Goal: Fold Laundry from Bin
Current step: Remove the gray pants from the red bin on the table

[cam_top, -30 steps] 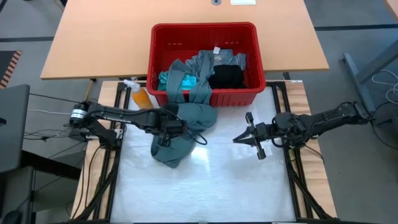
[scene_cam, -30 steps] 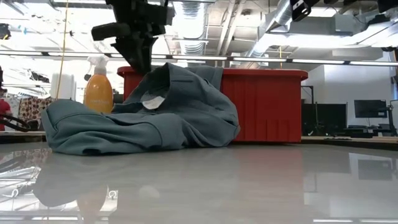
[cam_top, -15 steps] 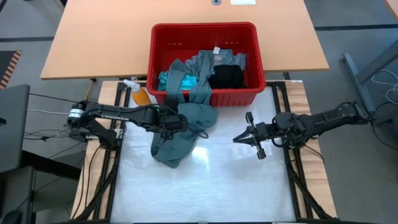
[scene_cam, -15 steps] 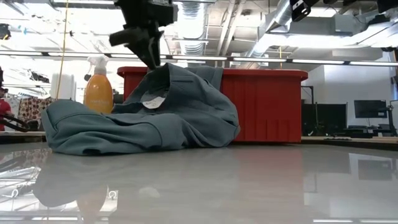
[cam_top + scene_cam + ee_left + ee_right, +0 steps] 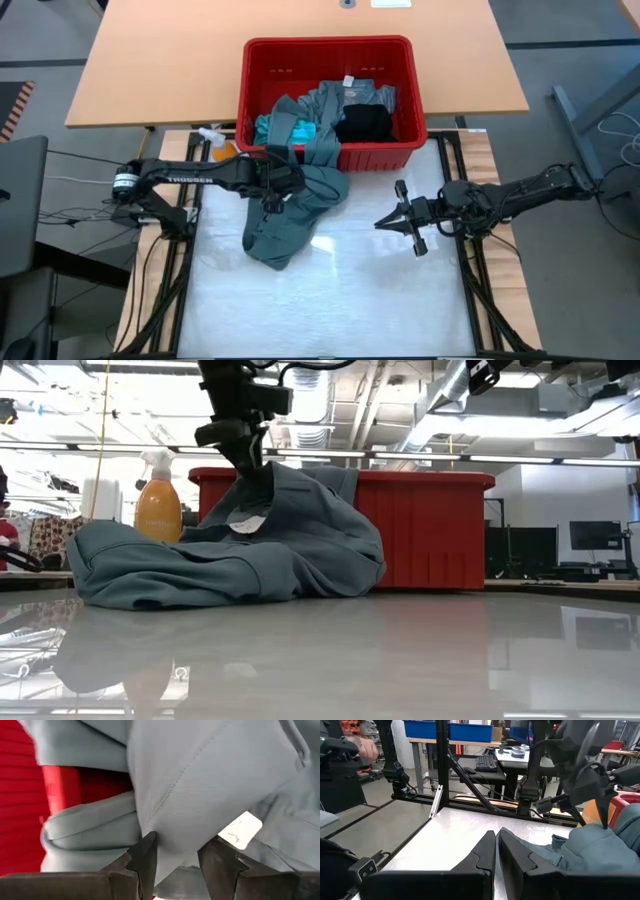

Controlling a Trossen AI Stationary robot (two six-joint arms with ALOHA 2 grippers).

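Note:
A muted grey-green garment [image 5: 285, 225] hangs out of the red bin [image 5: 330, 42] over its near wall and lies bunched on the white table top; in the low view this garment [image 5: 230, 560] shows a white label [image 5: 245, 522]. In the bin lie turquoise laundry [image 5: 275, 128] and black laundry [image 5: 362, 123]. My left gripper [image 5: 272, 195] is open, slanting down onto the garment's raised top beside the bin wall. My right gripper [image 5: 381, 222] hovers shut over the table's right half, pointing level at the garment, clear of it. My left gripper [image 5: 177, 857] stands with one finger [image 5: 145, 855] on either side of a raised fold [image 5: 175, 825] of the grey-green garment, close to its white label [image 5: 240, 830]. The fingers come from above, slanting toward the bin. Whether they touch the cloth I cannot tell.
An orange spray bottle [image 5: 222, 150] stands left of the bin, behind my left arm. A wooden table [image 5: 150, 70] lies beyond the bin. The white top [image 5: 330, 300] nearer than the garment is bare. Black frame rails run along both table sides.
My left gripper has travelled over the garment toward the far edge and the bin's near wall, turning a little, its finger gap unchanged. The garment lies as it did.

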